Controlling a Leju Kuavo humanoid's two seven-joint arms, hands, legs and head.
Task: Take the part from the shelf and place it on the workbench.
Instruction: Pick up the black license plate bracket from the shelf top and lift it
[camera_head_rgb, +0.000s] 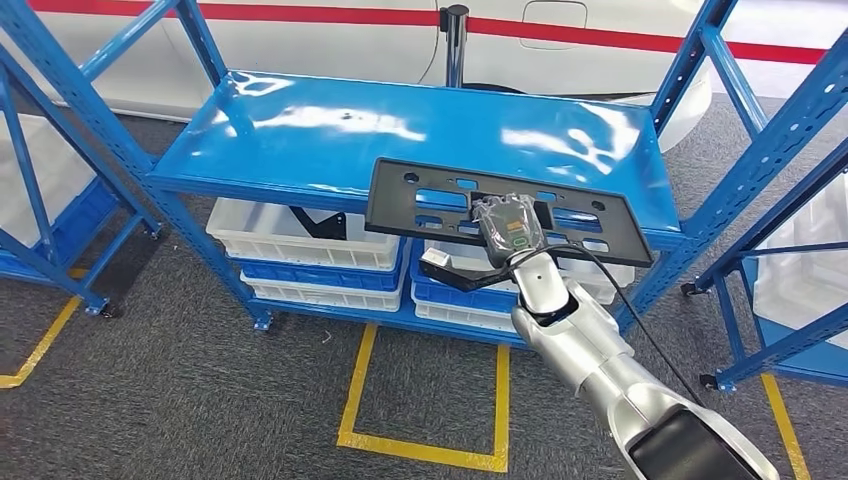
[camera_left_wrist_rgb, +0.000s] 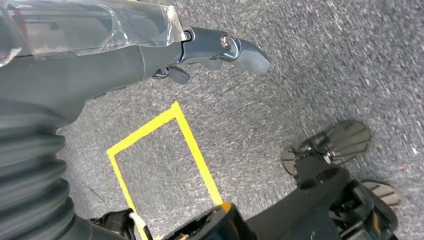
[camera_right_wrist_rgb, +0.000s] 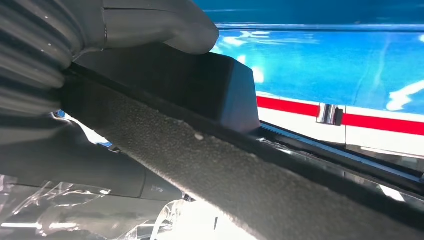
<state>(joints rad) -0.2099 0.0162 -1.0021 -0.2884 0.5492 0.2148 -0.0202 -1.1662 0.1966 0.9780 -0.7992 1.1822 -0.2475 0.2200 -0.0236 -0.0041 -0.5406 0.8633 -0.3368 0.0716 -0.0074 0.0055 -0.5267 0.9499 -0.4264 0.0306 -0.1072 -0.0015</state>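
Blue shelf (camera_head_rgb: 300, 130) behind; my right hand (camera_head_rgb: 508, 228) grips black plate part (camera_head_rgb: 420, 200), long axis crosswise, over front edge. Left hand (camera_left_wrist_rgb: 220, 50) empty, fingers apart.

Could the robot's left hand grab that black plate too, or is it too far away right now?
Probably not as it stands. The left hand hangs low over the grey carpet, holding nothing, while the right hand holds the black plate up at the blue shelf.

Blue shelf (camera_head_rgb: 300, 140) top bare; uprights (camera_head_rgb: 770, 150) flanking.
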